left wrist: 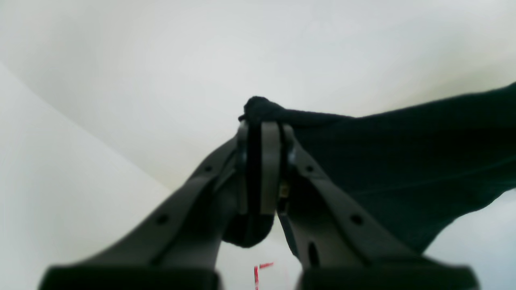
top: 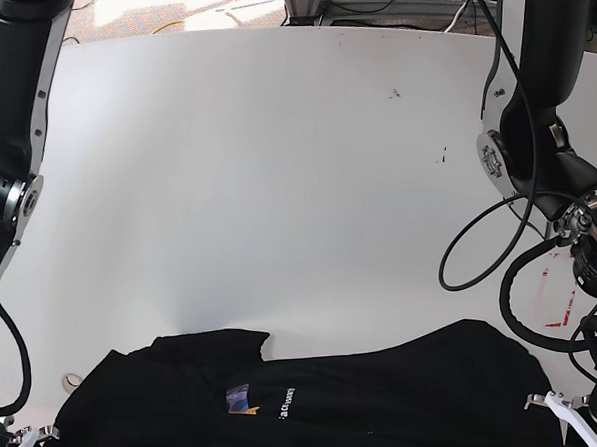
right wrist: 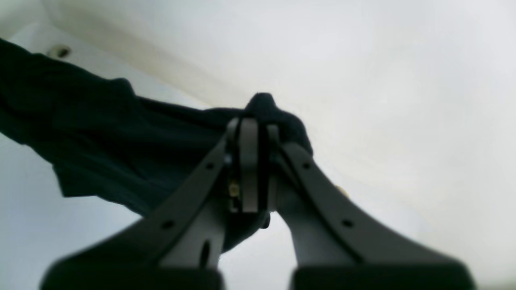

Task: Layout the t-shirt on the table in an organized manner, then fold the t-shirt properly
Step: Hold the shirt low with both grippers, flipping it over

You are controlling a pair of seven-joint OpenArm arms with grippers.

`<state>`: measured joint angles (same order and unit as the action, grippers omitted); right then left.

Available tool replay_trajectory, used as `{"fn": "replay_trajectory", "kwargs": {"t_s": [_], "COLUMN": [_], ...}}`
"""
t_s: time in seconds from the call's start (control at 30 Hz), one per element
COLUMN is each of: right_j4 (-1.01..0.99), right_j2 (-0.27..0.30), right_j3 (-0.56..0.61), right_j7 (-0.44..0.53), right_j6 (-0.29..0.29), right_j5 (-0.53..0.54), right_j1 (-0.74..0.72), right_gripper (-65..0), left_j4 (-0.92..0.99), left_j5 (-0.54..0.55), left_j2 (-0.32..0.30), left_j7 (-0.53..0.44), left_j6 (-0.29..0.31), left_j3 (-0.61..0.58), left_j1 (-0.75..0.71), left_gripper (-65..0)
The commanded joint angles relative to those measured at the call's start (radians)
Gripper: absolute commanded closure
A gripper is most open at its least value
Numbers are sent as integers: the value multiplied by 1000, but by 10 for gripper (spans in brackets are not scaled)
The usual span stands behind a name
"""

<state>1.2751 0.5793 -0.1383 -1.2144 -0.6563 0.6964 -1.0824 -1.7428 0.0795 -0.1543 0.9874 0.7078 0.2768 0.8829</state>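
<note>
The black t-shirt (top: 318,408) is held stretched in the air above the white table (top: 276,185), with its purplish printed picture (top: 238,398) and white lettering facing up. My left gripper (left wrist: 260,125) is shut on a bunched edge of the t-shirt (left wrist: 403,161), which runs off to the right in the left wrist view. My right gripper (right wrist: 254,121) is shut on another edge of the t-shirt (right wrist: 100,133), which runs off to the left. In the base view the left gripper (top: 551,406) is at the shirt's right end and the right gripper (top: 25,443) at its left end.
Red tape marks (top: 563,305) lie on the table's right side, and a corner of the tape (left wrist: 261,269) shows below the left gripper. A small round hole (right wrist: 60,51) lies beyond the shirt. Dark specks (top: 394,93) dot the far right. Black cables (top: 480,244) hang from the left arm.
</note>
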Motion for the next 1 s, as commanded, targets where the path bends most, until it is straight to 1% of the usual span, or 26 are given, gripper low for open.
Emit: {"fn": "replay_trajectory", "kwargs": {"t_s": [0.0, 0.13, 0.27, 0.53, 0.7, 0.8, 0.9, 0.97], "right_j4": [13, 10, 10, -2, -81, -130, -148, -150], "right_j2": [21, 28, 24, 23, 26, 29, 54, 63], "right_j3": [24, 75, 98, 101, 102, 102, 104, 124], "right_j7": [89, 167, 221, 259, 264, 264, 264, 264], "right_j6": [-3, -3, -3, -12, -15, -40, -42, -42], "right_j5": [-50, -140, -234, -340, -350, -358, -353, -349], "right_j1": [-48, -48, -49, -100, -167, -200, -207, -207], "right_gripper": [0, 0, 0, 0, 0, 0, 0, 0], "left_j4": [13, 53, 66, 66, 68, 74, 74, 73], "left_j5": [-1, -30, -56, -105, -137, -142, -139, -137], "left_j2": [-8, -4, -4, -4, -8, -18, -46, -52], "left_j7": [-71, -88, -164, -213, -236, -238, -238, -238], "left_j6": [-10, -10, -10, -10, -10, -10, -10, -10], "left_j3": [-6, -6, -15, -49, -49, -44, -44, -44], "left_j1": [28, 28, 20, -6, -9, -23, -37, -38], "left_gripper": [-3, -3, -3, -3, -3, -3, -1, -1]}}
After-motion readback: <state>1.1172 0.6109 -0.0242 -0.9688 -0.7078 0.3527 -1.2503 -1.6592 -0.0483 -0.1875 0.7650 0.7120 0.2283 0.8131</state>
